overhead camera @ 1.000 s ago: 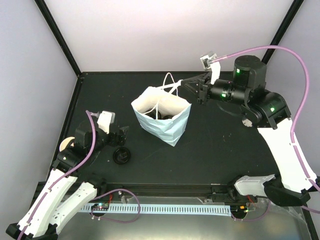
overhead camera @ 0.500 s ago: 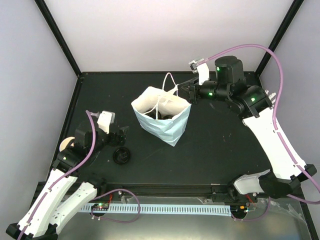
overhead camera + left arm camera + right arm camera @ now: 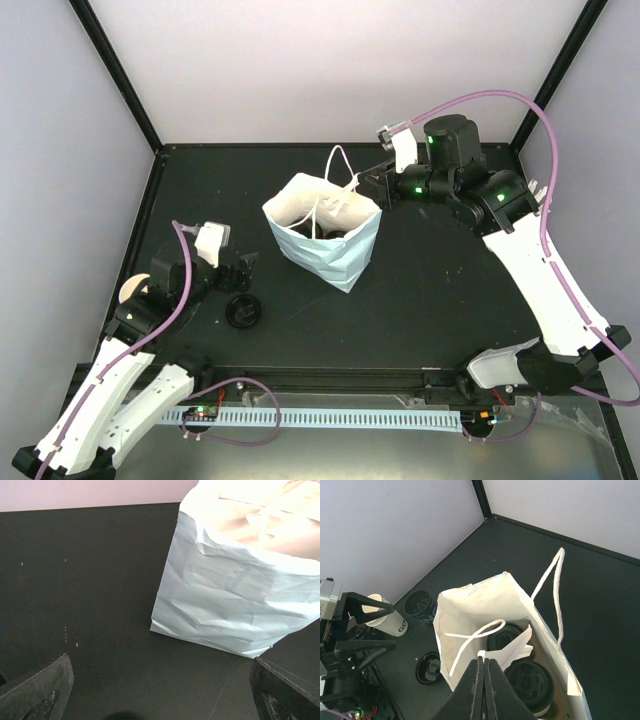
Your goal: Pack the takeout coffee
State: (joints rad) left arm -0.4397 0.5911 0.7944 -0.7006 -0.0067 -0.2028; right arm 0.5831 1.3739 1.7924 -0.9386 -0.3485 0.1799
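Right gripper (image 3: 483,656) is closed, tips at the rim of the paper bag (image 3: 470,600); whether paper is pinched cannot be told. Just below the tips, two lidded cups (image 3: 526,680) sit inside the bag. Left gripper (image 3: 241,270) is spread wide; a loose black lid (image 3: 243,312) lies just beside it, the bag ahead.

Table (image 3: 450,290). Paper bag (image 3: 325,235): upright near the centre, mouth open upward. In the bag: two lidded cups (image 3: 527,680), side by side. Left of the bag, by the table's left edge: tipped cup (image 3: 385,617), lying on its side, with an open black cup (image 3: 420,605) just beside it. Loose lid (image 3: 243,312): flat on the table, between that pair and the bag, toward the near edge.
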